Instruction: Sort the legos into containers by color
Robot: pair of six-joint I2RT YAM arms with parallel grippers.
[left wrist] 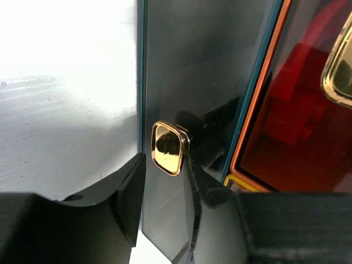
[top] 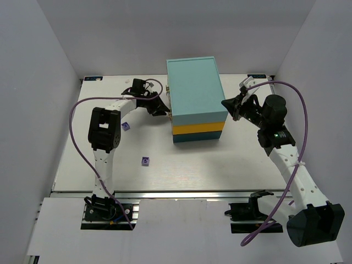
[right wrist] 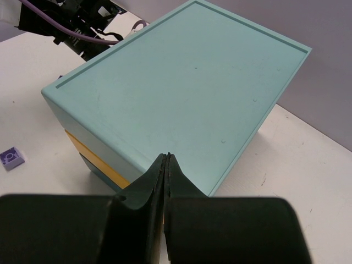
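Observation:
The cabinet (top: 195, 96) of light teal, yellow and dark teal layers stands mid-table. My left gripper (top: 163, 108) is at its left face. In the left wrist view the gripper (left wrist: 165, 160) is open, its fingers (left wrist: 132, 190) either side of the gold handle (left wrist: 168, 147) of a clear drawer (left wrist: 203, 71). The drawer beside it holds red legos (left wrist: 291, 104). Two purple legos (top: 126, 126) (top: 145, 161) lie on the table to the left. My right gripper (top: 225, 103) is shut and empty, its tips (right wrist: 166, 160) at the cabinet's right side (right wrist: 181, 99).
A second gold handle (left wrist: 340, 63) shows at the right edge of the left wrist view. One purple lego (right wrist: 11, 157) shows on the table in the right wrist view. White walls enclose the table (top: 181, 170) on three sides.

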